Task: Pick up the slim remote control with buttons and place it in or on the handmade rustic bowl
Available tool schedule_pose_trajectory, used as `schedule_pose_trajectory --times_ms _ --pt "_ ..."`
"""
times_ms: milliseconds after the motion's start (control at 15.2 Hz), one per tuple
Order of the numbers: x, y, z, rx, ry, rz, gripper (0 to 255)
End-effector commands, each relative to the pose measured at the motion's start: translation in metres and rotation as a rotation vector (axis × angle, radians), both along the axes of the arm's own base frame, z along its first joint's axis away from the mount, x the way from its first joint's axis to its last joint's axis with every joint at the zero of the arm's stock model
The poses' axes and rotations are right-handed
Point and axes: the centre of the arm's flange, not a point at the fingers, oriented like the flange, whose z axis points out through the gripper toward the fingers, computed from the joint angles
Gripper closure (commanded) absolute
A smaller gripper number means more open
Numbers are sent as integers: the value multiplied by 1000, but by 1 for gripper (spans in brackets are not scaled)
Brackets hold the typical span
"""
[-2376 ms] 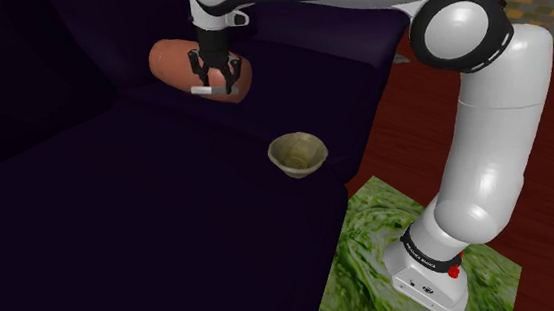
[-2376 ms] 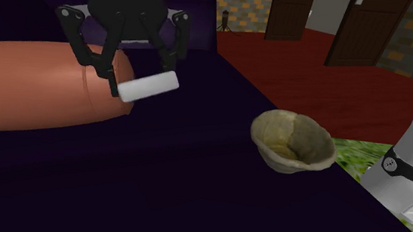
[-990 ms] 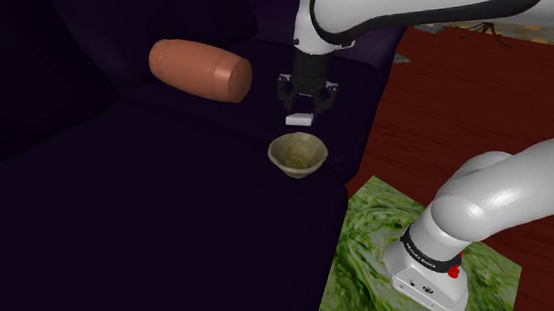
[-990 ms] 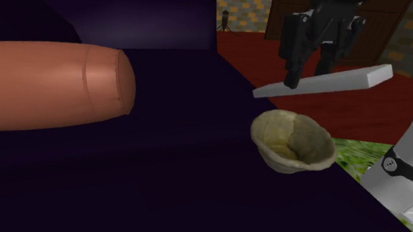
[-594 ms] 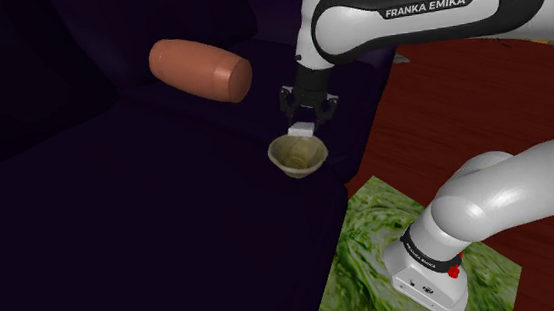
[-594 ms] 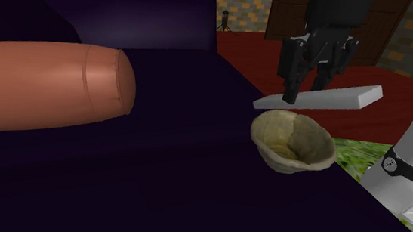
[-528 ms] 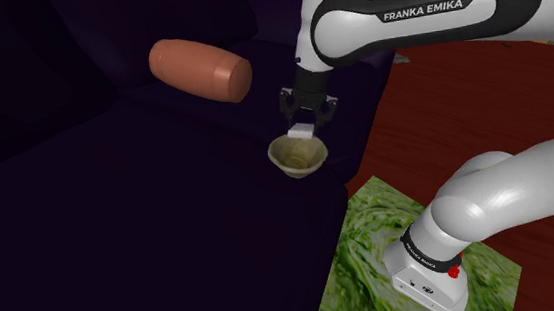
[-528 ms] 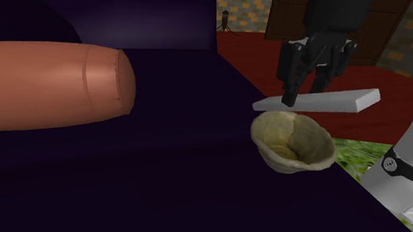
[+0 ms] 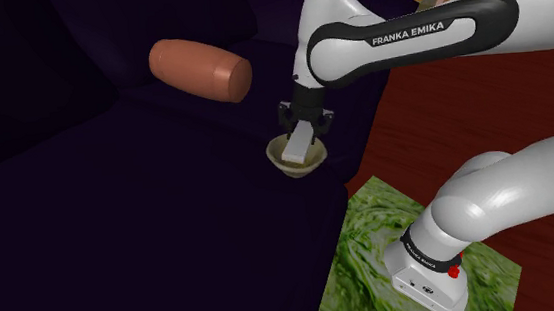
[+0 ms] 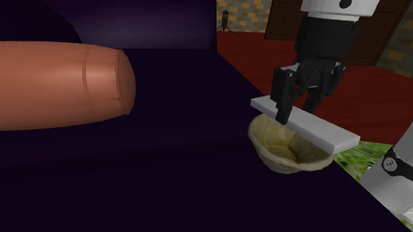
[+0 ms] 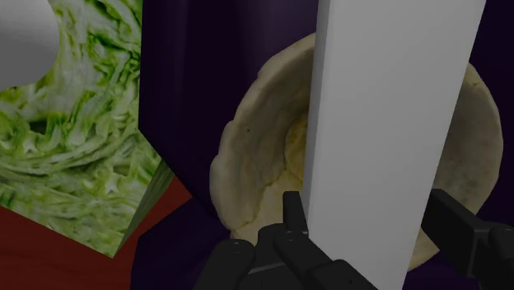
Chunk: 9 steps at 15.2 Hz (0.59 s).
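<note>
My gripper (image 10: 292, 109) is squeezing the white remote (image 10: 310, 128) near its middle. Both black fingers (image 11: 295, 216) press on its long edges. The remote is a flat, stiff bar. I think it is light and a bit slippery, so holding the thin sides seems right. It lies tilted across the tan bowl (image 10: 277, 161). One end pokes past the rim toward four o'clock in the second exterior view. It looks longer than the bowl is wide, so I guess it will lean on the rim. The bowl looks bumpy and thick, and I see nothing else in it. It sits on the dark purple sofa (image 9: 120, 231). A brown round cushion (image 9: 199, 70) lies at ten o'clock from the bowl in the shoulder view.
</note>
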Motion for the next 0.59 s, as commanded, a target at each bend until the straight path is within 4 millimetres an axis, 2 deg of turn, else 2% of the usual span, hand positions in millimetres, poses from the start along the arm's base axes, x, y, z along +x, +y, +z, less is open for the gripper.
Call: schedule_pose_trajectory --times_ms 0,330,396,528 --pt "0 0 -2 0 -1 0 255" --pt "0 0 -2 0 -1 0 255" --pt "0 0 -2 0 -1 0 0" --pt "0 0 -2 0 -1 0 0"
